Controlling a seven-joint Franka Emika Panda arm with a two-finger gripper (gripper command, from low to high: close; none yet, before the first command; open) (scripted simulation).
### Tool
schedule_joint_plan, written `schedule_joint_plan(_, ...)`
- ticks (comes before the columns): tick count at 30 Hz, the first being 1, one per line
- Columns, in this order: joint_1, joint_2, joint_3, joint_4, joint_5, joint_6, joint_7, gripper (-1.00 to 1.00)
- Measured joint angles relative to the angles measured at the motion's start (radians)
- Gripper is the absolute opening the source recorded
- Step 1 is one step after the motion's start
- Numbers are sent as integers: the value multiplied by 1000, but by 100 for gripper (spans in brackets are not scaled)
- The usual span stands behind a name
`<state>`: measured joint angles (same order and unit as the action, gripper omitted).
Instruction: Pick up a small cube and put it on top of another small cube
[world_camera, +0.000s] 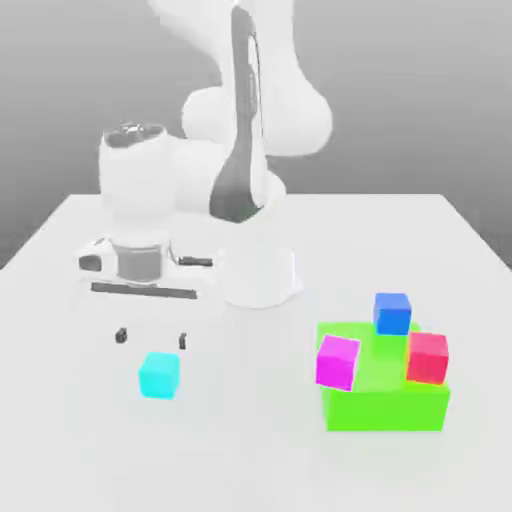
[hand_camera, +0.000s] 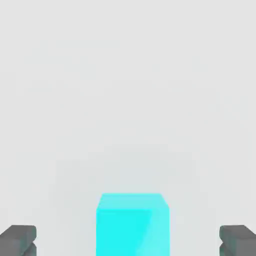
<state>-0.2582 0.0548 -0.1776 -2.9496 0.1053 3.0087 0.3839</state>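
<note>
The end effector (world_camera: 151, 337) hangs low over the white tabletop (world_camera: 250, 450) in the exterior view, its two fingertips spread wide and holding nothing; the cyan cube (world_camera: 159, 375) sits on the tabletop just in front of them, apart from both. Toward the exterior view's right, a green block (world_camera: 385, 405) carries magenta (world_camera: 337, 361), blue (world_camera: 392, 313) and red (world_camera: 428, 357) cubes. In the hand view, the cyan cube (hand_camera: 131, 225) lies between the dark fingertips (hand_camera: 19, 240), touching neither.

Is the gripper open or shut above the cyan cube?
Open. In the hand view the gripper has its fingertips far apart, and the cyan cube sits free between them on the table.
</note>
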Motion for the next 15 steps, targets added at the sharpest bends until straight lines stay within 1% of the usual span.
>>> schedule_joint_plan(2,-85,76,100,12,68,61,-51,0)
schedule_joint_plan(4,-152,149,168,24,81,121,-63,0)
schedule_joint_plan(5,-171,180,186,29,81,146,-63,-100)
schedule_joint_plan(11,-181,195,195,32,77,158,-60,-100)
schedule_joint_plan(13,-169,161,183,26,72,130,-56,-100)
schedule_joint_plan(15,-136,98,143,14,47,80,-37,-100)
